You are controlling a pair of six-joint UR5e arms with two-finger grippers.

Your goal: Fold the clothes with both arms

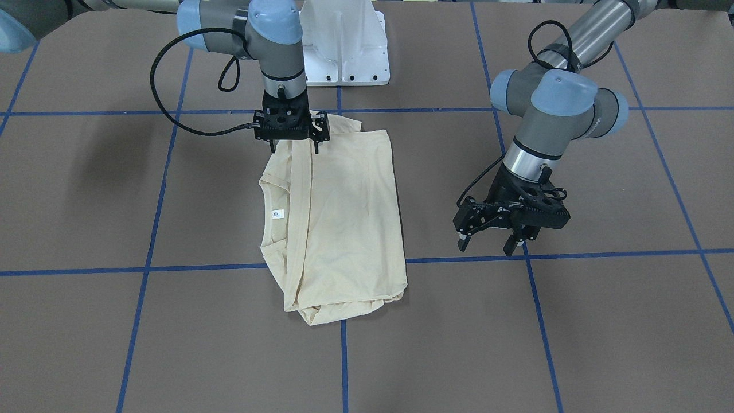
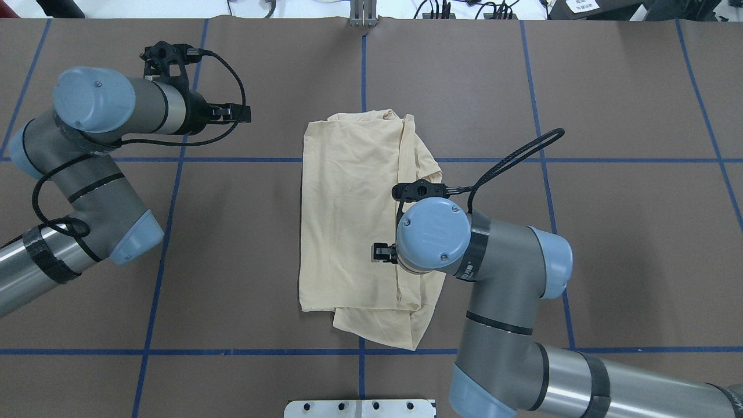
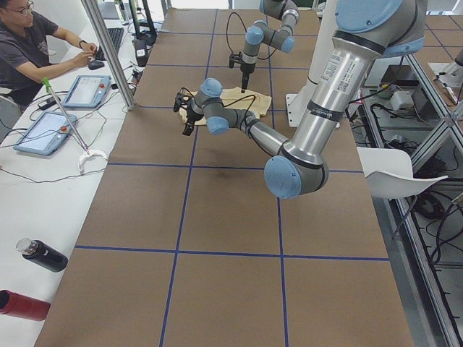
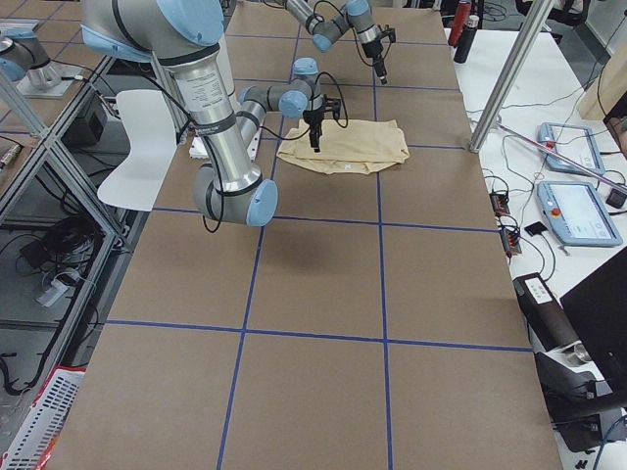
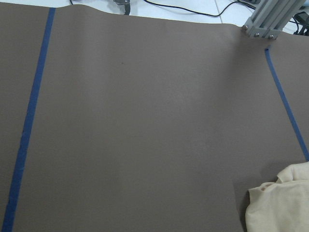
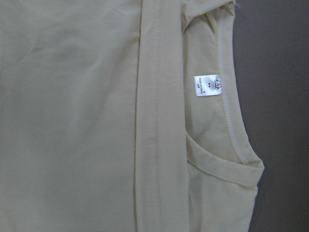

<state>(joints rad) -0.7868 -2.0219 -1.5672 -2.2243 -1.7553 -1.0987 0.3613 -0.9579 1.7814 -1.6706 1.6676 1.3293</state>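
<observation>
My right pincer [image 1: 295,149] hangs point-down over the edge of the T-shirt [image 1: 350,218] that lies nearest my base. Its two fingers are spread apart and grip nothing. The front-facing view shows this plainly, whereas from overhead my own right arm [image 2: 505,273] covers the pincer almost wholly. My left pincer [image 1: 486,246] is likewise spread and empty. It is tilted above the bare table [image 1: 602,355], well apart from the shirt on my left side and close over a blue tape line [image 1: 602,253]. The pale cream-yellow shirt lies in the middle of the table, folded into a rough oblong whose long side runs away from my base, and it covers a crossing of the tape lines. Its neck opening faces up on my right side. The front-facing view shows the small white label [image 6: 209,85] there only as a speck. My right wrist camera brings it close: the label sits just inside the collar [image 6: 227,140], a stitched folded strip runs lengthwise beside it, and brown table shows beyond. My left wrist camera sees mostly bare table crossed by two tape lines, a metal post [image 5: 265,19] at the far edge, and just one crumpled corner of the shirt at lower right. Only the left side view takes in a person [image 3: 29,43] seated at a bench beside the table.
</observation>
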